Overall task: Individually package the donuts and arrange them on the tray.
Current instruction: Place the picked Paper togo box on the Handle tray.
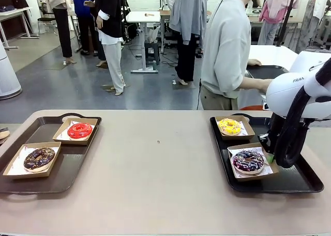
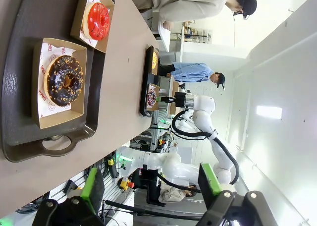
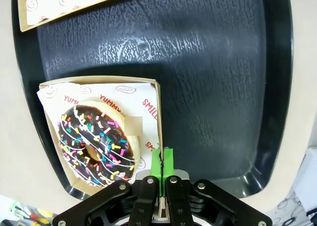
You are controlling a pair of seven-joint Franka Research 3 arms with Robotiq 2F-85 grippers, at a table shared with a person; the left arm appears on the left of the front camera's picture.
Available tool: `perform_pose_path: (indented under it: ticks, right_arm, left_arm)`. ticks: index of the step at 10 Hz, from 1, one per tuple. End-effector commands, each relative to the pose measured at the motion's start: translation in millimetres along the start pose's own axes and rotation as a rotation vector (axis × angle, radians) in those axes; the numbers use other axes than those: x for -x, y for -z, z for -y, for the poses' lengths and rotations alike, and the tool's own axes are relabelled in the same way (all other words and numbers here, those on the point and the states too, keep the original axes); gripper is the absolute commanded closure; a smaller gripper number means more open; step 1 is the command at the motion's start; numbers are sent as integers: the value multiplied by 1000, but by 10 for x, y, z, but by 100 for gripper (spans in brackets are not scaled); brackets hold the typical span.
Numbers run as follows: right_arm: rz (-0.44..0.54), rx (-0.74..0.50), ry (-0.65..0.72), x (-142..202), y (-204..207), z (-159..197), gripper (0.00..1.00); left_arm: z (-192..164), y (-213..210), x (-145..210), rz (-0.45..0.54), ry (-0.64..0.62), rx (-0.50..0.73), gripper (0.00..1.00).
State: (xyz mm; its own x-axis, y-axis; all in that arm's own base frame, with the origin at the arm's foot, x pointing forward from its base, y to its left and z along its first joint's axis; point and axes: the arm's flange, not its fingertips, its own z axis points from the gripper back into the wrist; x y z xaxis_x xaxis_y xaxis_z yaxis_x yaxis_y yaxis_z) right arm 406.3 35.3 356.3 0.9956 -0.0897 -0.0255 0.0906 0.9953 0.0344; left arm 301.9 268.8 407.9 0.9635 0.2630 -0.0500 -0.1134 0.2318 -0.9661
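1. Now the right gripper is pinched shut on the wall of the box holding the sprinkled donut, on the right tray.
2. Thin card could slip, tilting that donut out.
3. Left gripper hangs wide, empty.

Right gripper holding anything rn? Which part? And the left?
Right gripper is shut on the side wall of the cardboard box holding the sprinkled donut. Left gripper is open, holding nothing.

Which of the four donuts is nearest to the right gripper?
The dark sprinkled donut, in the box whose wall the right gripper pinches; the yellow donut lies farther away.
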Motion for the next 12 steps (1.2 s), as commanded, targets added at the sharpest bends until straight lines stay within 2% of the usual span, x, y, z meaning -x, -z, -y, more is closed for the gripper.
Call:
perform_pose_path:
  ticks: [1,3,4,5,6,8,9,10,11,12]
  right_arm:
    - [-7,33,-7,-106,33,-3,99]
    - [-20,42,-17,-139,78,-42,99]
    - [-27,41,-26,-142,90,-56,45]
    - [-26,41,-26,-140,87,-64,39]
    - [-24,40,-23,-133,77,-69,0]
    - [-20,40,-17,-126,65,-70,0]
    - [-22,39,-15,-125,68,-74,14]
    - [-21,38,-16,-121,65,-77,4]
    - [-21,37,-15,-121,66,-78,0]
    - [-22,35,-15,-118,65,-75,0]
  left_arm:
    - [20,-6,29,4,5,11,0]
    - [20,-6,29,4,5,11,0]
    - [20,-6,29,4,5,11,0]
    - [20,-6,29,4,5,11,0]
    - [20,-6,29,4,5,11,0]
    - [20,-6,29,4,5,11,0]
    - [20,-6,29,4,5,11,0]
    - [20,-6,29,4,5,11,0]
    - [20,-6,29,4,5,11,0]
    - [20,-6,29,4,5,11,0]
